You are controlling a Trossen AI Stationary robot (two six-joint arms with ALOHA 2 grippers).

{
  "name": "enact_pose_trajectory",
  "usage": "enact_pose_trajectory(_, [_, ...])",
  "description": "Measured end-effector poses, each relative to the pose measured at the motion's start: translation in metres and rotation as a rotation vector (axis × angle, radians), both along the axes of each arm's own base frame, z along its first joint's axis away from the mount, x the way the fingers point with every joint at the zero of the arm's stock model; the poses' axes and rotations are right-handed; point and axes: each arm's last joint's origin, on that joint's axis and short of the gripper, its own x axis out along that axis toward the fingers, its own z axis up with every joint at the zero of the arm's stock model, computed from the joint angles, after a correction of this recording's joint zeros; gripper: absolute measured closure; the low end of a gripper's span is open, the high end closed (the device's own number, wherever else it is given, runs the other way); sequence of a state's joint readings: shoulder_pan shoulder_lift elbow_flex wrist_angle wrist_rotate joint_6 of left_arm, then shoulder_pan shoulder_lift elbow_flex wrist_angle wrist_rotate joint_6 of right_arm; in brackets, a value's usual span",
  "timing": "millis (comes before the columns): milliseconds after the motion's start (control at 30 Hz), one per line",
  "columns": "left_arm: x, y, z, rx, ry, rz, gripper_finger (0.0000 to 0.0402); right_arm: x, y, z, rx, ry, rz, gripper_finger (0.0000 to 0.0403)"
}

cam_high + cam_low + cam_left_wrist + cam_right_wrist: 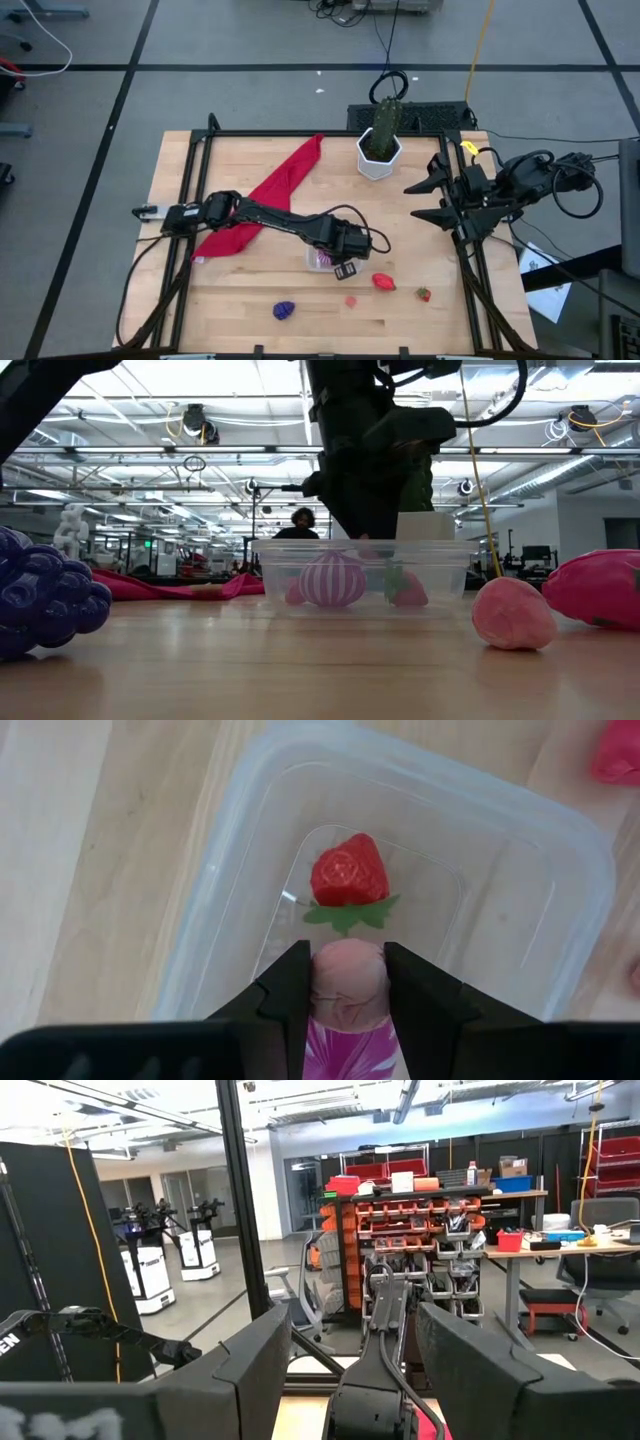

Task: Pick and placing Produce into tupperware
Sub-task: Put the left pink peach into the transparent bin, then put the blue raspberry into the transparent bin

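The left tool (346,1010) hangs over the tupperware (322,259), its two fingers (290,995) clamped on a pink round piece held above a purple-striped onion-shaped piece (349,990) on the container's floor. In the left wrist view one strawberry (348,872) with green leaves lies inside the clear container (560,870), just ahead of the gripped piece. The low view shows the same two items within the clear walls (440,560): the striped piece (333,580) and the strawberry (405,588), with the dark arm coming down from above.

Outside the container, four pieces of produce lie on the wooden surface (240,310) in the high view: one purple grape bunch (284,311) near the front edge, one small pink piece (351,300), one larger red piece (384,282) just right of the tupperware, and one small red strawberry-like piece (424,294) farther right. That makes seven pieces counted: three at the container, four apart from it.

One long red cloth (270,195) lies diagonally under the left arm. One white hexagonal pot with a cactus (380,145) stands at the back of the surface.

The right tool (425,200) waits at the right edge of the surface, well away from the produce, its fingers (250,1360) spread apart and holding nothing.
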State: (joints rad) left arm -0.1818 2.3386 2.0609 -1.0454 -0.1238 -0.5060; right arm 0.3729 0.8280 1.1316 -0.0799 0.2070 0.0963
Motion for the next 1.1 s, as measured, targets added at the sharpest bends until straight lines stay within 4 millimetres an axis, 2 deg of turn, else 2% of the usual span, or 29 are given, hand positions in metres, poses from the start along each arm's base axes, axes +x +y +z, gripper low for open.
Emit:
enact_pose_trajectory(367, [0.000,0.000,0.000,-0.002,-0.004,0.005,0.0275,0.000,0.000,0.000,0.022,0.005,0.003,0.0195])
enact_pose_trajectory(900, [0.000,0.001,0.001,0.010,-0.005,-0.003,0.0186,0.000,0.000,0.000,0.021,0.006,0.003,0.0195])
enact_pose_trajectory(1000, [-0.002,0.002,0.008,0.024,-0.014,-0.006,0.0176,0.000,0.000,0.000,0.021,0.006,0.003,0.0195])
enact_pose_trajectory(1100, [-0.006,0.004,0.023,0.048,-0.024,-0.012,0.0172,0.000,0.000,-0.001,0.021,0.008,0.003,0.0195])
